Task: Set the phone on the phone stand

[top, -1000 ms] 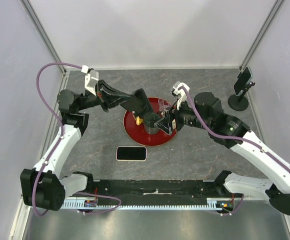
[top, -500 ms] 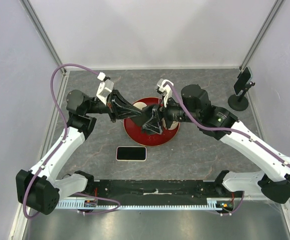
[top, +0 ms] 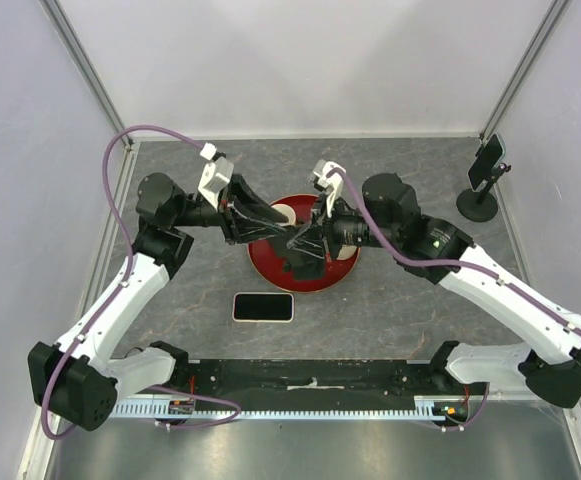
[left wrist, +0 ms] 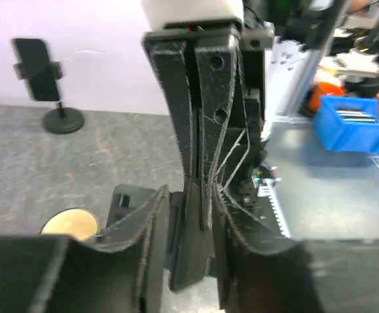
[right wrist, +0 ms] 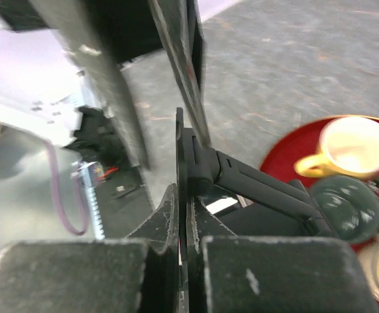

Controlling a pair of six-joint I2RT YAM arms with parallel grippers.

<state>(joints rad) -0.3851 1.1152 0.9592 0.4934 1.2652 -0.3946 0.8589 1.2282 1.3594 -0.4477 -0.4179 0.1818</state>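
near the front of the bench (top: 390, 300), just in front of a red tray (top: 270, 272), the phone (top: 263, 306) lies flat with its dark face up. neither claw holds it. its long axis runs left to right, level with the bench's near edge. i cannot tell which end is its top. the stand (top: 480, 203) is well apart, in the far right corner, with a dark upright cradle on its post. i cannot tell whether that cradle is free.

both arms meet above the tray instead. the right claw (right wrist: 184, 195) is pressed together on a thin part of a black object. the left claw (left wrist: 189, 215) has its fingers a crack apart, straddling the right claw's tips. i cannot tell whether it squeezes them.

my worry is the tangle. two claws this close could snag or shove each other if either one moves, and a knocked arm could tip the yellow cup (right wrist: 349, 147) and the other dishes on the tray.

after that, the phone is thin and flat against the bench. a pinch from above may skid off its edges or push it along. it will also need turning upright to suit the cradle.
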